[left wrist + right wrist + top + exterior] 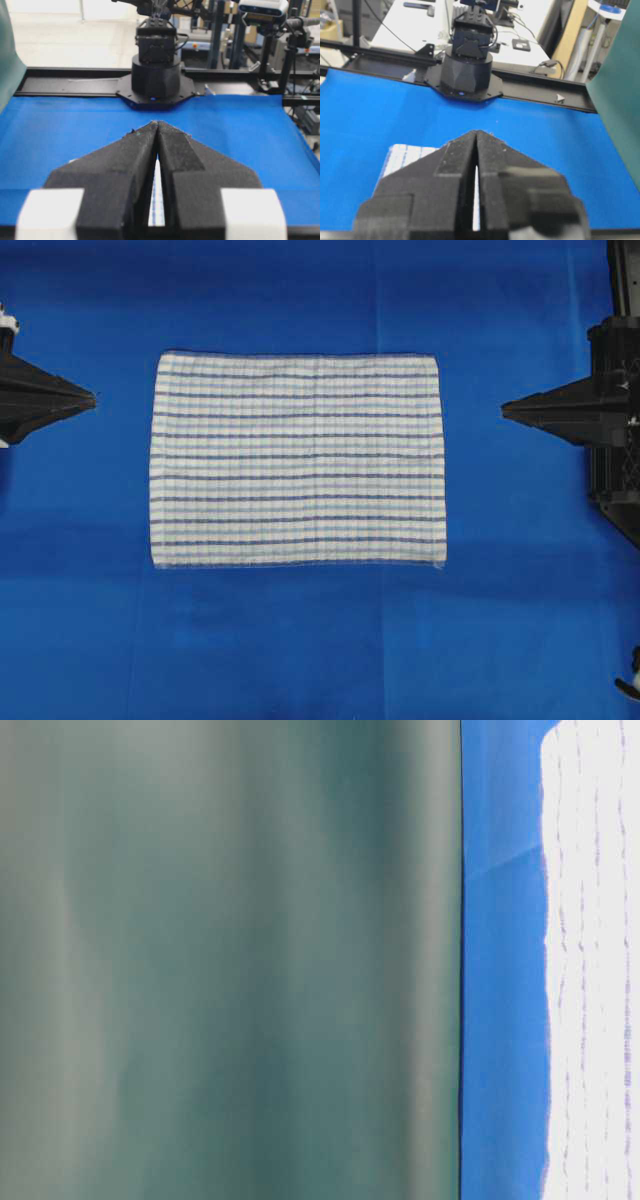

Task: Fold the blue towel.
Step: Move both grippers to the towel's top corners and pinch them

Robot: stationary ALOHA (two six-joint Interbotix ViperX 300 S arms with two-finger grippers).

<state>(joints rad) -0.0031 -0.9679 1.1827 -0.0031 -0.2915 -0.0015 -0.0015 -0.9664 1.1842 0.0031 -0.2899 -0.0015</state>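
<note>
The blue towel [297, 460], a white woven cloth with thin blue and grey-blue stripes, lies flat and unfolded in the middle of the blue table covering [320, 650]. Its edge also shows in the table-level view [595, 960], and a corner shows in the right wrist view [402, 155]. My left gripper [94, 396] is shut and empty, off the towel's left edge. My right gripper [504, 411] is shut and empty, off the towel's right edge. In the wrist views both grippers [157, 123] [477, 132] have their tips together with nothing between them.
A dark green backdrop [230, 960] fills most of the table-level view. The opposite arm's base [155, 75] stands at the table's far edge in the left wrist view, and likewise in the right wrist view [467, 70]. A black frame rail [540, 87] borders the table.
</note>
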